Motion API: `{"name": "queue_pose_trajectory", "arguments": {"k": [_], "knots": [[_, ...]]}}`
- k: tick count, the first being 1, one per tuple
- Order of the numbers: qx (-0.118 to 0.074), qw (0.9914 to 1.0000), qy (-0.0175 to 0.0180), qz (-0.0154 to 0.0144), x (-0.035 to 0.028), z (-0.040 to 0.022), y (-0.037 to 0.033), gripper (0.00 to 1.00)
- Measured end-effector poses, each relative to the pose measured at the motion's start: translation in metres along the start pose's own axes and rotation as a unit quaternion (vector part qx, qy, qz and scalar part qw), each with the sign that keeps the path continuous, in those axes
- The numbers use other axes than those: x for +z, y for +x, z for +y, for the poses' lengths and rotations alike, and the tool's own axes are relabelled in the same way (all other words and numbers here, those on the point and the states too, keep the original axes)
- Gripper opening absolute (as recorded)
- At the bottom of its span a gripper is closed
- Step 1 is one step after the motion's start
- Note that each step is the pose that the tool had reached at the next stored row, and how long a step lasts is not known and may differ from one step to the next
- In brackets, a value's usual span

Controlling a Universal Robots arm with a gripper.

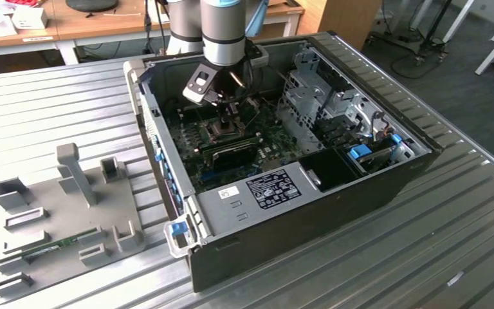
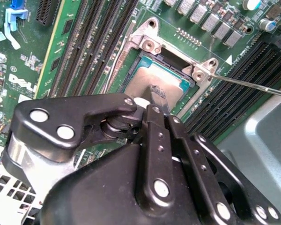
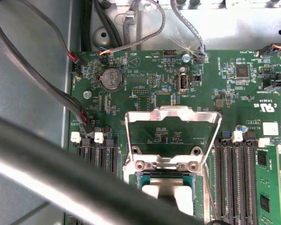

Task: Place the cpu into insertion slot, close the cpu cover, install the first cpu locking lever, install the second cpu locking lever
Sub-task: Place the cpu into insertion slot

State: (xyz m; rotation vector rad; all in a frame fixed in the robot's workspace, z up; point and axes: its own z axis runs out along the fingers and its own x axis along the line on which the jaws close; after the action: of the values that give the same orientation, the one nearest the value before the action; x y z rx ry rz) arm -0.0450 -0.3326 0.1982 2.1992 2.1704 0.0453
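Note:
My gripper [image 1: 227,121] reaches down into the open computer case, right over the insertion slot [image 1: 227,133]. In the second wrist view its fingers [image 2: 155,96] meet at the near edge of the cpu [image 2: 150,77], a pale silvery square that lies in the silver-rimmed insertion slot [image 2: 196,72]. I cannot tell whether the chip sits fully flat. The cpu cover [image 3: 173,111] stands raised on its hinge behind the insertion slot [image 3: 166,165], and the cpu [image 3: 167,190] shows pale below it. A thin locking lever [image 2: 253,84] sticks out sideways, unlatched.
Long black memory slots [image 2: 98,33] flank the socket on both sides. Cables [image 3: 37,93] hang along the case wall, and a metal drive cage [image 1: 316,96] stands beside the board. A grey fixture plate [image 1: 58,219] holding a memory stick lies on the table at the exterior view's left.

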Motion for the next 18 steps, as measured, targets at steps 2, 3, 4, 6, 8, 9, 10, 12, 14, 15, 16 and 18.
{"name": "queue_pose_trajectory", "arguments": {"k": [2, 3, 4, 6, 8, 9, 10, 12, 14, 15, 16, 18], "knots": [[0.000, 1.00000, 0.0000, 0.0000, 0.0000, 0.0000, 0.0000, 0.10], [0.000, 1.00000, 0.0000, 0.0000, 0.0000, 0.0000, 0.0000, 0.10], [0.000, 1.00000, 0.0000, 0.0000, 0.0001, 0.0000, 0.0000, 0.10], [0.000, 1.00000, -0.0001, 0.0001, 0.0001, 0.0000, 0.0000, 0.10], [0.000, 1.00000, -0.0003, 0.0003, -0.0004, 0.0001, 0.0001, 0.10], [0.000, 1.00000, -0.0004, 0.0005, -0.0008, 0.0002, 0.0001, 0.10], [0.000, 1.00000, -0.0006, 0.0007, -0.0013, 0.0003, 0.0002, 0.10], [0.000, 1.00000, -0.0002, 0.0002, -0.0035, 0.0003, 0.0000, 0.10], [0.000, 1.00000, -0.0002, 0.0002, -0.0059, 0.0004, 0.0000, 0.10], [0.000, 1.00000, -0.0001, 0.0001, -0.0072, 0.0005, -0.0001, 0.10], [0.000, 1.00000, -0.0001, 0.0002, -0.0085, 0.0005, -0.0001, 0.10], [0.000, 1.00000, -0.0001, 0.0001, -0.0111, 0.0007, -0.0002, 0.10]]}}
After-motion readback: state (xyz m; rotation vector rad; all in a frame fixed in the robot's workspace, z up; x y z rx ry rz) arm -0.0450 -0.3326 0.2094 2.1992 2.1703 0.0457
